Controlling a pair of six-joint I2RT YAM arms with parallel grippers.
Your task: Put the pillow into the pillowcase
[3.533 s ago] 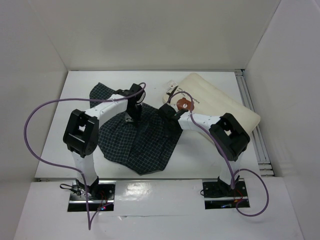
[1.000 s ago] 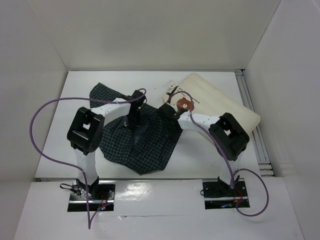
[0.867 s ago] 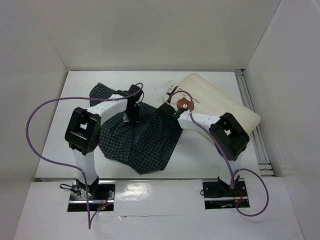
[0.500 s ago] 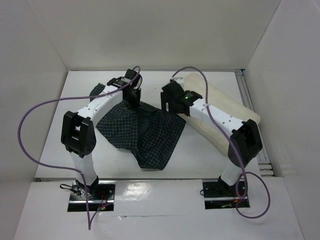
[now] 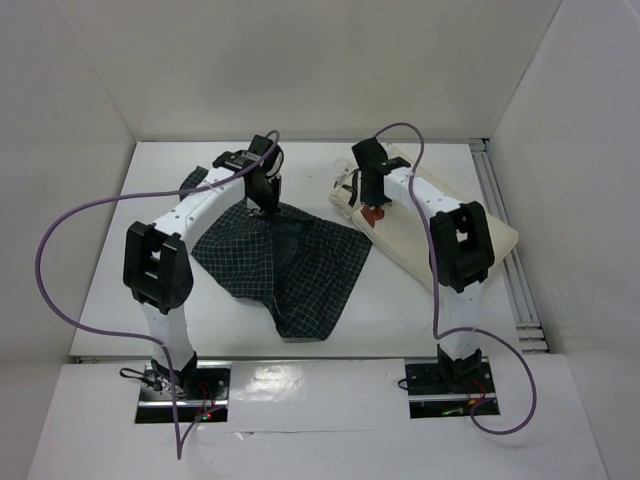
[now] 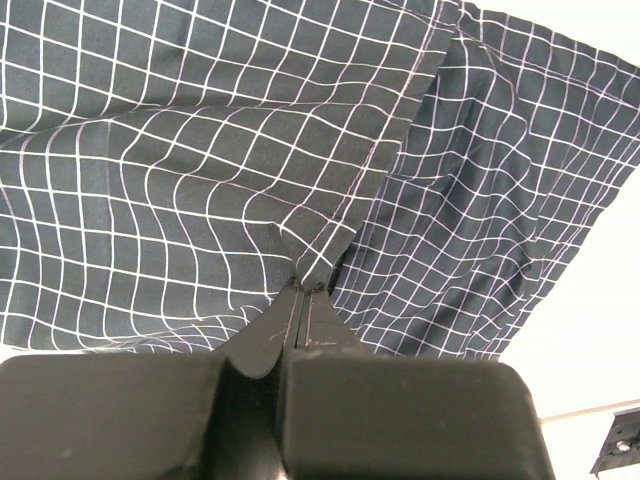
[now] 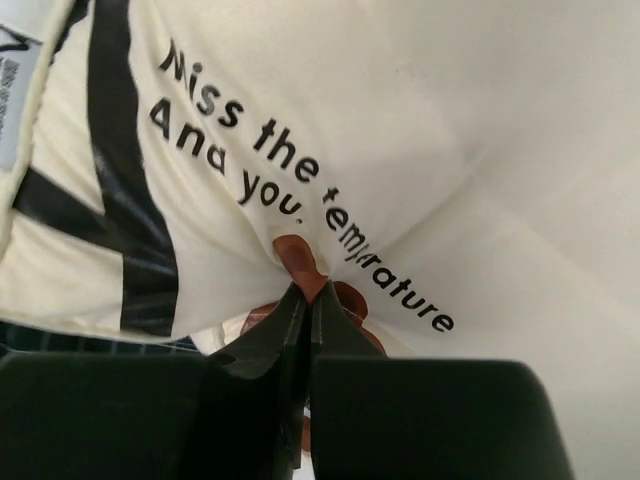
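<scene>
The dark checked pillowcase (image 5: 290,265) lies spread on the white table, left of centre. My left gripper (image 5: 266,198) is shut on a pinched fold at its far edge; in the left wrist view the cloth (image 6: 200,150) bunches into the closed fingertips (image 6: 305,290). The cream pillow (image 5: 405,240) lies at the right, slanting toward the back. My right gripper (image 5: 372,207) is shut on its far-left end. In the right wrist view the fingertips (image 7: 308,290) pinch the pillow fabric (image 7: 450,120) at the reddish mark (image 7: 295,255), below black lettering, with the white tag (image 7: 15,90) at the left.
A metal rail (image 5: 515,280) runs along the table's right edge, beside the pillow. White walls enclose the table on three sides. Purple cables (image 5: 60,230) loop off both arms above the surface.
The right arm has swung from the pillowcase's right edge back to the pillow's end and closed on it there. The left gripper has carried its fold farther back, stretching the pillowcase flatter.
</scene>
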